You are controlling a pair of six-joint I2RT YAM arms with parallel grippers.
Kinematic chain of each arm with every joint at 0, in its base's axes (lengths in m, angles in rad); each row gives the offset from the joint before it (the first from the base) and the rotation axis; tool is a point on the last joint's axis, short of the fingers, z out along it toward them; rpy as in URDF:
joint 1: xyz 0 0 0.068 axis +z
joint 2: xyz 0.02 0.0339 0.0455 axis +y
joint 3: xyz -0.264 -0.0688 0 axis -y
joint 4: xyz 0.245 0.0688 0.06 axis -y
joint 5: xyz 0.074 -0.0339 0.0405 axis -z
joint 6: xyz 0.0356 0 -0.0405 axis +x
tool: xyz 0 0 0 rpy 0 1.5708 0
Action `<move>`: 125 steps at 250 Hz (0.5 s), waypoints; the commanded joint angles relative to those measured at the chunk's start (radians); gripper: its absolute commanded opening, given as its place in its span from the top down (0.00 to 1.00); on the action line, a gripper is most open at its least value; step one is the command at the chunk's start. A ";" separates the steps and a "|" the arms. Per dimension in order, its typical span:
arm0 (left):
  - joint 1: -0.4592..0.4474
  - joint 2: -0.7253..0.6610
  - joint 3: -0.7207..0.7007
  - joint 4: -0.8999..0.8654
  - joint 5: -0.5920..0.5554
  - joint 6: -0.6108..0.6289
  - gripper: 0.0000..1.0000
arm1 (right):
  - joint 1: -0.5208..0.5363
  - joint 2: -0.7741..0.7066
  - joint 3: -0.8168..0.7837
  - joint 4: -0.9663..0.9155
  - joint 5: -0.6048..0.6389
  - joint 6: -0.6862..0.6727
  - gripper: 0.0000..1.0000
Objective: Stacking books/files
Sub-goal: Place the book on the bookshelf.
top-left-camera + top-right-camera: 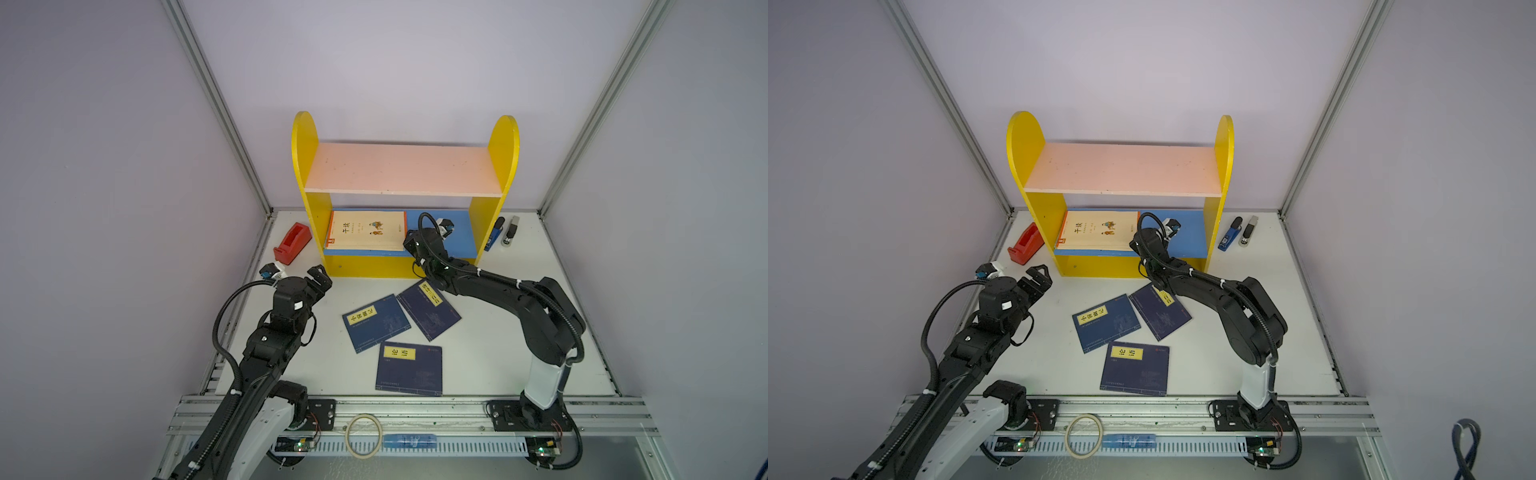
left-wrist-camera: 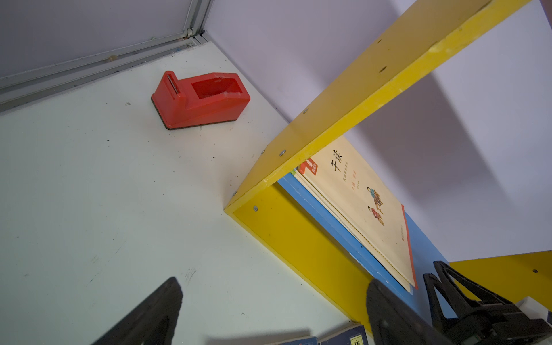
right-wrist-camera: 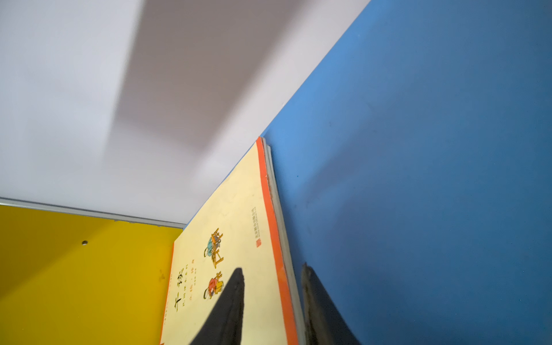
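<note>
The cream books (image 1: 365,230) lie stacked flat at the left end of the bookshelf (image 1: 484,228), on its blue lower board. The right gripper (image 3: 271,268) reaches in, jaws parted astride the stack's right edge. Three navy books (image 1: 409,368) lie loose on the tabletop (image 1: 478,365). The left gripper (image 1: 322,276) hovers by the bookshelf's near left corner, jaws wide open.

Setting: robotics laboratory cell.
Enclosure: plain panels (image 1: 104,166) framed by aluminium profiles (image 1: 218,106).
Fixtures: rail (image 1: 415,415) and bare circuit boards (image 1: 301,445) mounted along the bench (image 1: 490,353).
</note>
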 commanded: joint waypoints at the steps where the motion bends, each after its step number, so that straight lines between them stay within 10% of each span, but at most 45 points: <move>1: 0.001 0.000 0.010 0.015 0.005 0.013 0.01 | -0.015 0.023 0.027 0.008 -0.032 -0.025 0.67; 125: 0.001 0.008 0.015 0.007 0.001 0.010 0.01 | -0.040 0.098 0.065 0.083 -0.193 0.009 0.94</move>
